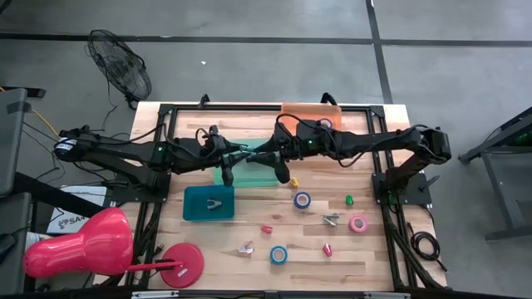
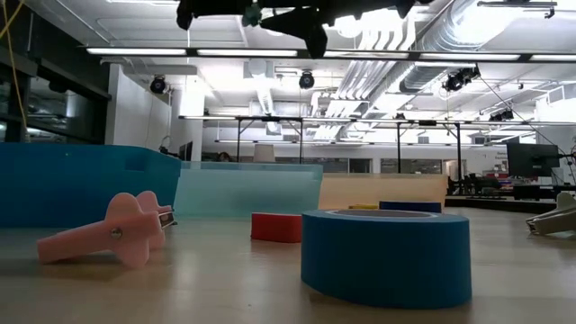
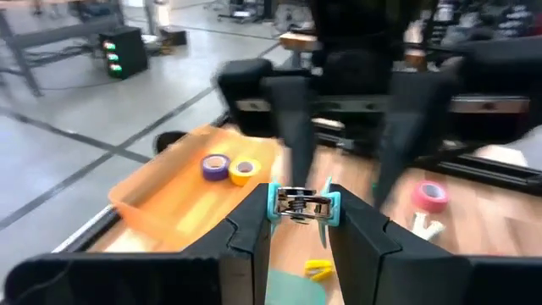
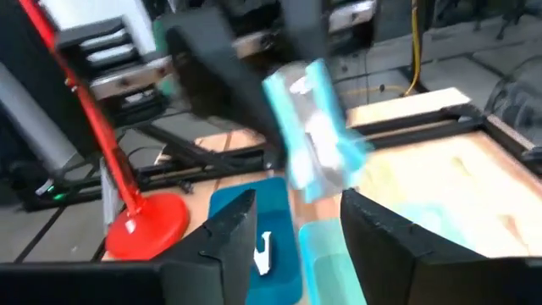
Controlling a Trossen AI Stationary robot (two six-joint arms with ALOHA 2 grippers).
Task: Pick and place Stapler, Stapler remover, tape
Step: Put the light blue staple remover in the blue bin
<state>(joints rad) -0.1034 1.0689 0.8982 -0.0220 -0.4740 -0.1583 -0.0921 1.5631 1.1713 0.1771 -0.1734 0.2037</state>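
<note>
Left gripper [image 3: 301, 222] clamped on small light-blue plastic-and-metal staple remover [image 3: 302, 204]; right gripper [image 4: 292, 222] fingers parted, empty, just beside it.

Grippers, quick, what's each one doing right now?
Left gripper: closed on the light blue stapler remover.
Right gripper: open, holding nothing.

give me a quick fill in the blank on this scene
The left gripper is shut on a light blue ___.
The orange tray holds a yellow tape roll and a ___ one.
In the low view, the nearest tape roll is ___.
Missing: stapler remover; purple; blue.
</note>
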